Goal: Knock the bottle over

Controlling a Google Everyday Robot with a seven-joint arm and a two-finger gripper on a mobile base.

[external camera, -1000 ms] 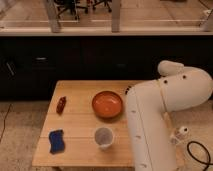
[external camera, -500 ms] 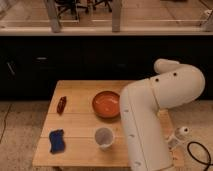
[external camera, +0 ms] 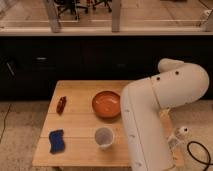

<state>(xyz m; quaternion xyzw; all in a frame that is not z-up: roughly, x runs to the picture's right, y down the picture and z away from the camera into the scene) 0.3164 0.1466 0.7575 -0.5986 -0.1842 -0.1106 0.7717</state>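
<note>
No bottle shows in the camera view; it may be hidden behind my arm. My white arm point(external camera: 150, 115) rises from the bottom edge, bends at a large elbow at the right and covers the right part of the wooden table point(external camera: 80, 125). My gripper is not in view; only the arm's links show.
On the table stand an orange bowl point(external camera: 106, 103), a clear cup point(external camera: 104, 137), a blue sponge point(external camera: 56, 141) and a small reddish-brown item point(external camera: 61, 104). A white device point(external camera: 180, 132) and a black cable point(external camera: 200, 152) lie on the floor at right. Dark cabinets point(external camera: 75, 60) stand behind.
My arm has swung left and now covers more of the table's right side. The things on the table have not moved.
</note>
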